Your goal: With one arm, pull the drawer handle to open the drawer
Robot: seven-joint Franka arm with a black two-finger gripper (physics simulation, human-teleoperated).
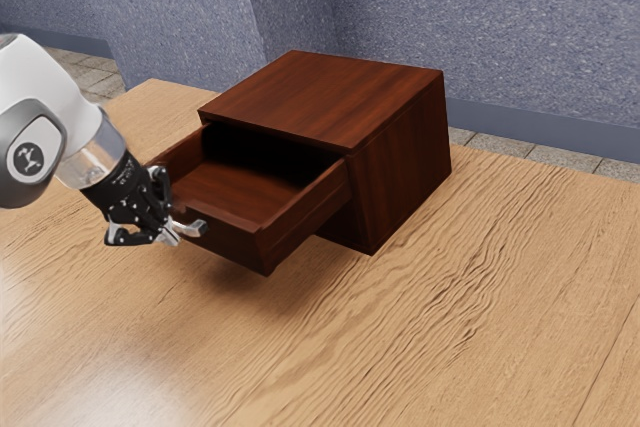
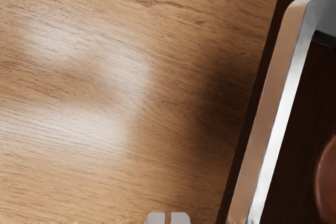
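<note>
The dark red-brown wooden drawer (image 1: 250, 197) stands drawn well out of its matching box-shaped cabinet (image 1: 330, 97), its bare floor open to view. The front panel faces the arm. The brushed-silver bar handle (image 1: 193, 228) is mounted on that front, and the black two-finger gripper (image 1: 168, 234) sits right at it, on the side away from the cabinet.

In the wrist view the handle (image 2: 273, 119) is a long bright bar lying along the dark drawer front. Its long axis runs across the line of pull. The gripper's (image 2: 168, 217) two pale fingertips appear pressed together with nothing between them. The bar lies just beside them rather than inside the pinch. The light oak-grain tabletop (image 2: 105, 87) lies under the hand.

So the relation that matters is that the handle lies to one side of the fingertips, toward the cabinet, and the drawer slides out across the hand's pointing direction, which is down toward the tabletop. Any further opening would, I judge, need the fingers spread and set astride the bar, or hooked behind it, before drawing away from the cabinet.
</note>
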